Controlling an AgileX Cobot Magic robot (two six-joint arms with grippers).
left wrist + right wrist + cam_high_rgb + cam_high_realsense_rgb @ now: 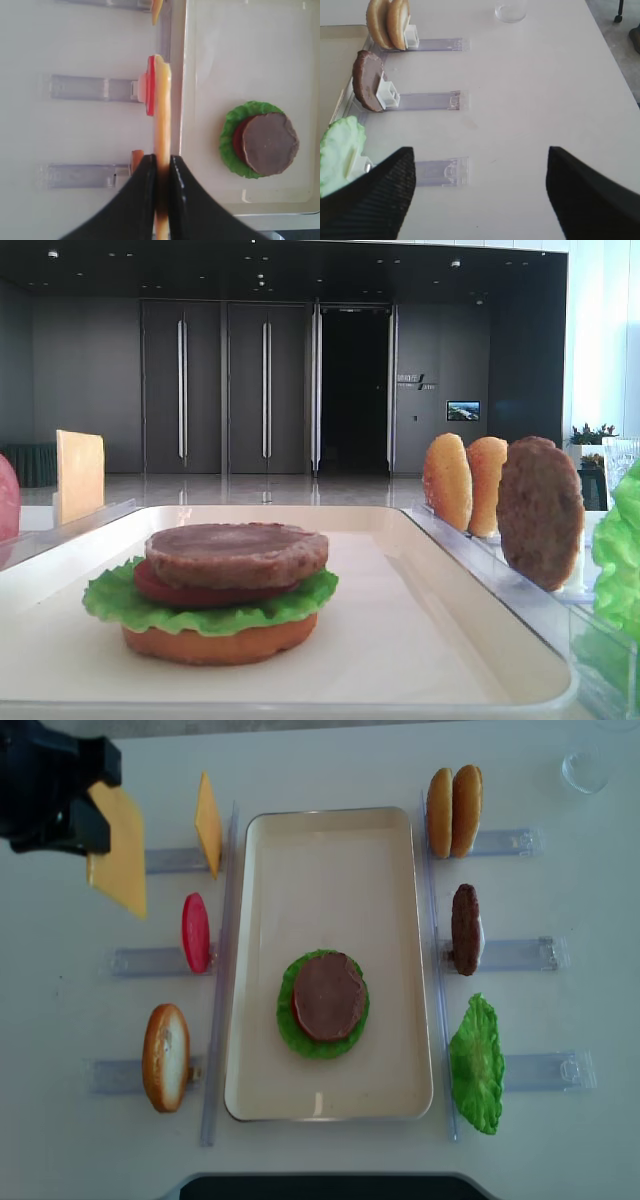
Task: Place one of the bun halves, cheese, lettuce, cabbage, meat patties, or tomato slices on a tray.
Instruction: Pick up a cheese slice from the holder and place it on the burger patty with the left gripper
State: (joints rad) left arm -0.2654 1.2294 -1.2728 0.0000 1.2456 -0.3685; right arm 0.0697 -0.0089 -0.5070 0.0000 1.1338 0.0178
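My left gripper point(92, 820) hangs above the table's far left, shut on a pale yellow cheese slice point(120, 855). The wrist view shows that cheese point(162, 105) edge-on between the shut fingers point(162, 165). On the cream tray point(390, 870) lies a stack point(327, 997): bun half, lettuce, tomato slice and a meat patty on top point(238, 552). My right gripper point(480, 195) stands open over bare table, with nothing between its fingers.
Clear racks on the left hold another cheese slice point(208, 823), a tomato slice point(196, 932) and a bun half point(166, 1057). Racks on the right hold two bun halves point(455, 812), a patty point(465, 929) and lettuce point(478, 1063). A glass point(583, 765) stands far right.
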